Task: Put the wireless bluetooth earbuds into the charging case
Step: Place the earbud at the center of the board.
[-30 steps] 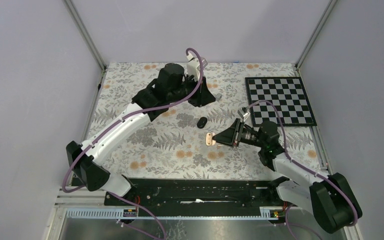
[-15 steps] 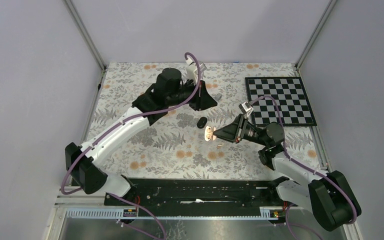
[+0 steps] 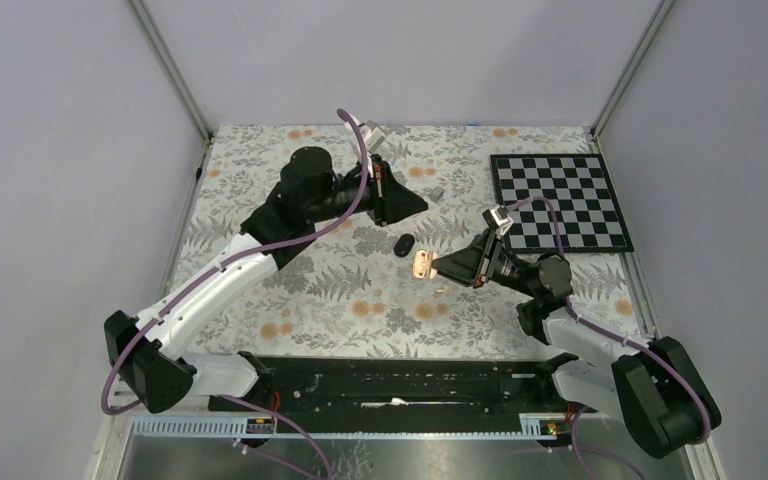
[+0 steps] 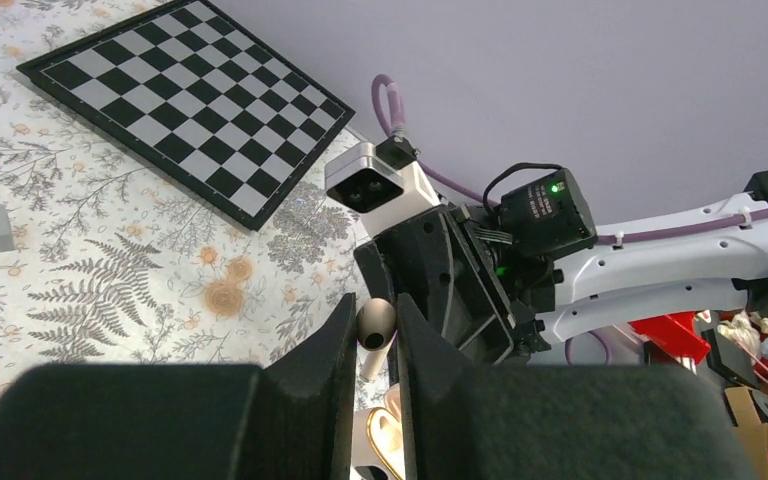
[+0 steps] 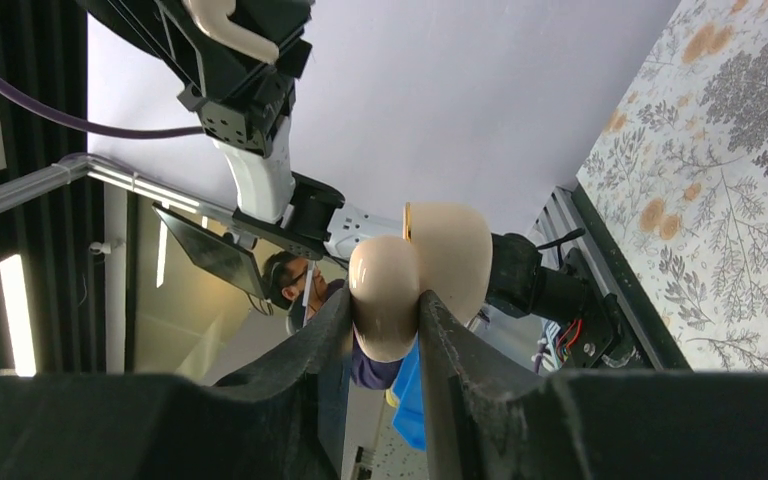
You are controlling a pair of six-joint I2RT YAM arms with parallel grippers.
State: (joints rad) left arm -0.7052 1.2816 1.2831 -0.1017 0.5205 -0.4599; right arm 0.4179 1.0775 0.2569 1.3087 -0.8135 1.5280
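A pale earbud (image 4: 374, 326) is pinched in the closed left gripper (image 3: 420, 203), raised over the far middle of the table (image 3: 230, 170). The right gripper (image 3: 434, 266) clamps the cream case (image 3: 420, 265), its copper inside showing, above the table's centre and just beside a black pod (image 3: 403, 245) lying there.

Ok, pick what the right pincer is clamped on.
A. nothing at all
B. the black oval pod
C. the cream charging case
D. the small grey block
C: in the right wrist view the right pincer pinches the cream charging case between its fingers, while the black oval pod and the small grey block lie apart from it, untouched.
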